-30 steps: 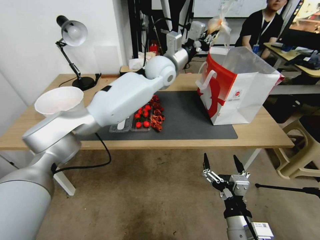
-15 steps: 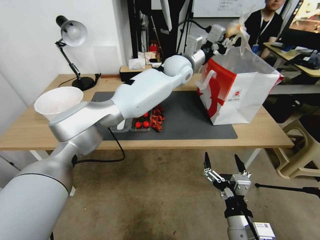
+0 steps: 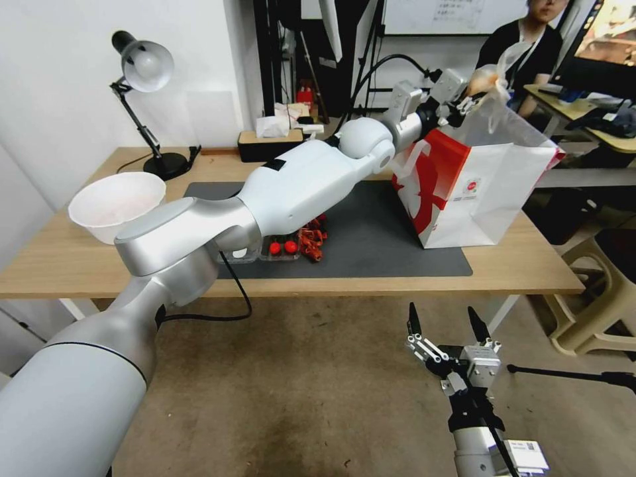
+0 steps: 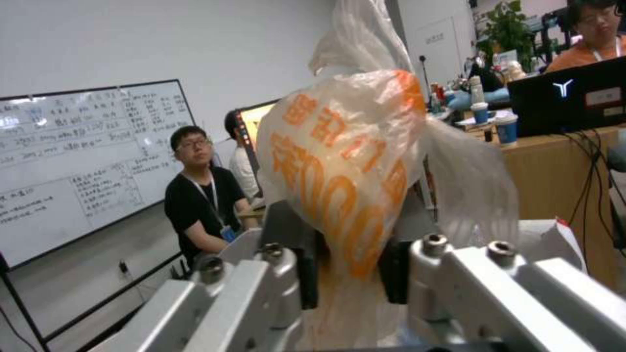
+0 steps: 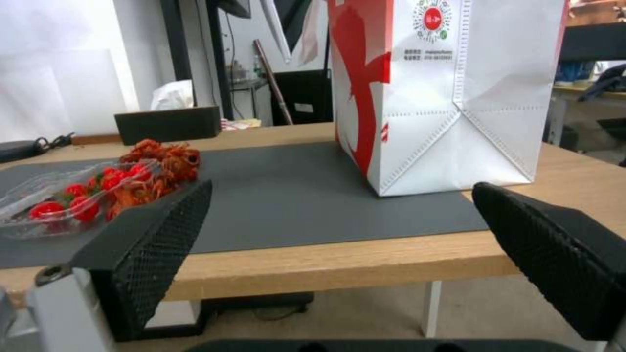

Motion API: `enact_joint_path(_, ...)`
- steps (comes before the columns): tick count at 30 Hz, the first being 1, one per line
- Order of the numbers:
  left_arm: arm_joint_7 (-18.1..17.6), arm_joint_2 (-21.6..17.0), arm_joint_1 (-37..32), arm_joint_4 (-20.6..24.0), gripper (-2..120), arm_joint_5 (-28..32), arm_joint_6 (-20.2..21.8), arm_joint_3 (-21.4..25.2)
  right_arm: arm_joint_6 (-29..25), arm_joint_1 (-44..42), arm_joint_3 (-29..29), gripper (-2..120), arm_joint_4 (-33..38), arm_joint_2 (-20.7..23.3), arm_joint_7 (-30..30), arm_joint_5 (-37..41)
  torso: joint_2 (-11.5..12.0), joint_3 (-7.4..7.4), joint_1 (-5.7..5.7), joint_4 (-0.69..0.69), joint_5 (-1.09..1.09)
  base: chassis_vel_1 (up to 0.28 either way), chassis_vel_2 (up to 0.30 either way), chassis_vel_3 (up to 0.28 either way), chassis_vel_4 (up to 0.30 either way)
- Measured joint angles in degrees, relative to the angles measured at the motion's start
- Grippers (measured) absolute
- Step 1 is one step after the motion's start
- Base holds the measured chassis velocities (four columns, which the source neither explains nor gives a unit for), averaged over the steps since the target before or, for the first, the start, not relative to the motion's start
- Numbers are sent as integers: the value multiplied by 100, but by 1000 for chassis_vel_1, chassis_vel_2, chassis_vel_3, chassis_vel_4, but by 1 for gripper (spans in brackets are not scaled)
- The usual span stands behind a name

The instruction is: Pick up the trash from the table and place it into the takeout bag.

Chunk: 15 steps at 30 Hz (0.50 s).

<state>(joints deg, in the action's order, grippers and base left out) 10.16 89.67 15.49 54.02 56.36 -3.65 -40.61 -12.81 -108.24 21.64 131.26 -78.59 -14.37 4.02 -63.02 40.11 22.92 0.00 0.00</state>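
Note:
My left arm reaches across the table (image 3: pixel 517 268) to the takeout bag (image 3: pixel 477 185), white with a red side panel, standing open on the dark grey mat (image 3: pixel 384 238). My left gripper (image 3: pixel 467 99) is starting to let go of trash, a small knotted clear bag (image 3: pixel 491 78) with orange print, held just above the takeout bag's open top. In the left wrist view the knotted bag (image 4: pixel 346 161) bulges up from between the fingers (image 4: pixel 287 278). My right gripper (image 3: pixel 445 324) hangs open, with nothing in it, over the floor in front of the table, facing the takeout bag (image 5: pixel 443 98).
A clear tray of red tomatoes and reddish scraps (image 3: pixel 291 245) lies on the mat under my left forearm. A white bowl (image 3: pixel 116 202) sits at the table's left, a desk lamp (image 3: pixel 142 73) and a dark box (image 3: pixel 268 142) at the back. A beige stool (image 3: pixel 596 298) stands to the right.
My left arm has swung to the right with the knotted bag, from behind the takeout bag's left edge to above its opening. The right arm has stayed put.

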Motion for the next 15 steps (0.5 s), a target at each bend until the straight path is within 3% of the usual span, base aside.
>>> enact_joint_path(10,-191,-259,-16,360,63,-69,146,28,-52,-59,-84,100,54,-107,25,-91,0,-1,0,0,-1,0,0,0,0)
enact_joint_path(15,-207,-397,-28,491,75,-95,225,17,-54,-62,-113,100,67,-119,34,-112,0,0,0,2,-1,0,0,0,0)
